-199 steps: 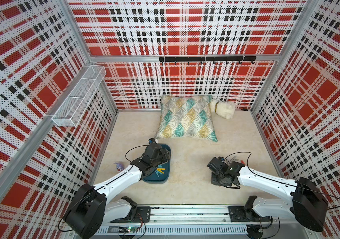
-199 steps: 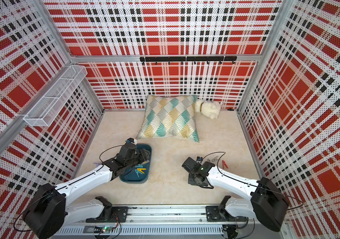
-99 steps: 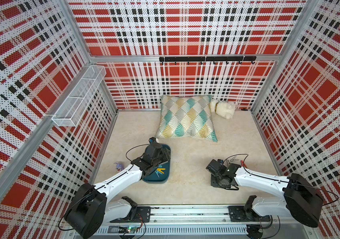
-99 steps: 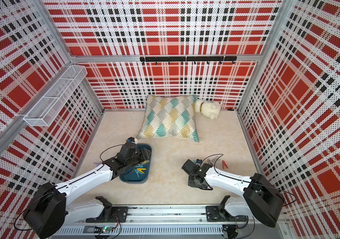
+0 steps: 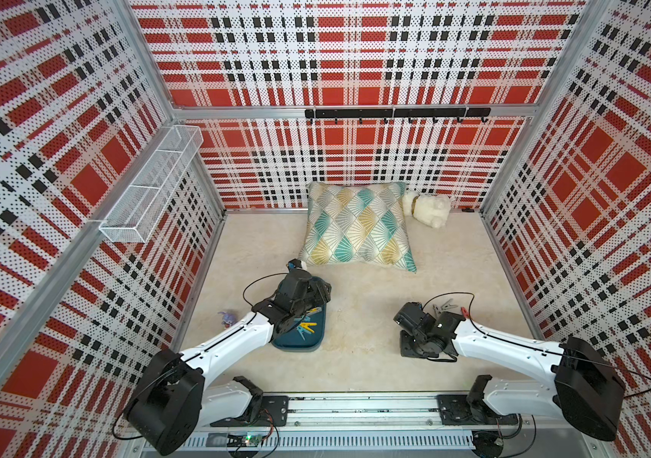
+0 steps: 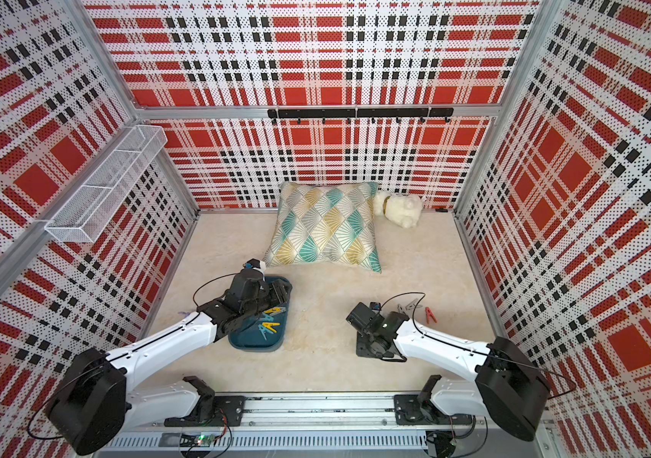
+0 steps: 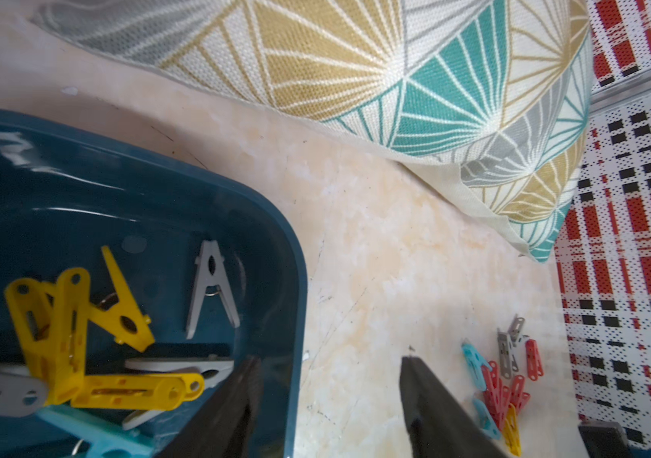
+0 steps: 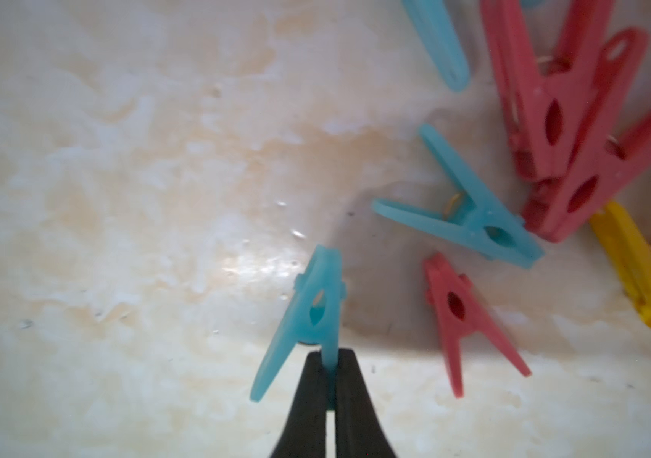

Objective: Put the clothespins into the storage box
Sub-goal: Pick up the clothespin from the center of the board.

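Counted: one dark teal plastic tub (image 7: pixel 78 178), one patterned fabric cushion (image 5: pixel 355 226), one cream plush toy (image 5: pixel 429 208), one white wire-mesh basket (image 5: pixel 149 190); three teal-blue plastic clothespins (image 8: pixel 470 222) in the right wrist view.

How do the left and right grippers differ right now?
Left gripper is open and empty, at the edge of the storage box. Right gripper is shut on a blue clothespin, pinching one leg, beside loose clothespins. Both have black fingers.

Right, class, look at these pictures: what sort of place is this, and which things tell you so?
Probably a robot test cell dressed like a home corner: plaid perforated walls on a metal frame, two robot arms mounted on a rail, and a cushion and plush toy as props.
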`<state>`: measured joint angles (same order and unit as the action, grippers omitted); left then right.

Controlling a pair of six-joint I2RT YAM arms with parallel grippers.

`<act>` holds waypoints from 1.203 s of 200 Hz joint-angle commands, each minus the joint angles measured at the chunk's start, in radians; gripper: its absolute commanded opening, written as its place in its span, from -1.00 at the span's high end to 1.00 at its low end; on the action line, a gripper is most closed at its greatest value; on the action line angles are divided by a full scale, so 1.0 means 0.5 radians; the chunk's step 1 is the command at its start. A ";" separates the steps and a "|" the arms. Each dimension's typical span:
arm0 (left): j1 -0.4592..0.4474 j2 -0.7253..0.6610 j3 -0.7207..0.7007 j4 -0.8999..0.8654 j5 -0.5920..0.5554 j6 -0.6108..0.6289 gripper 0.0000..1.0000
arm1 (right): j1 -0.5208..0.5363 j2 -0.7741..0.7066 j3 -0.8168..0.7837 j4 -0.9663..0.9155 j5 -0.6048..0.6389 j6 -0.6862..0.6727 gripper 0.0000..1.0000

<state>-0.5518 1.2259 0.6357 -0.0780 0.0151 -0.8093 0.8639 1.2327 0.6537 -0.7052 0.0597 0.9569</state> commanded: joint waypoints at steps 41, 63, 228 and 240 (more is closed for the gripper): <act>-0.042 0.032 -0.096 0.413 0.395 -0.222 -0.33 | 0.015 0.080 0.310 0.193 -0.218 -0.276 1.00; -0.109 0.089 -0.095 0.478 0.422 -0.264 -0.34 | 0.015 0.179 0.426 0.277 -0.299 -0.353 1.00; -0.311 0.339 -0.077 0.777 0.521 -0.409 0.44 | 0.061 0.587 0.880 0.357 -0.371 -0.564 1.00; -0.311 0.340 -0.075 0.776 0.528 -0.406 0.54 | 0.059 0.590 0.880 0.359 -0.363 -0.567 0.99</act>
<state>-0.7021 1.3888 0.5964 0.2840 0.2607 -1.0233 0.8875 1.5150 1.0763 -0.5362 -0.1448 0.6910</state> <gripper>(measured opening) 0.267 0.095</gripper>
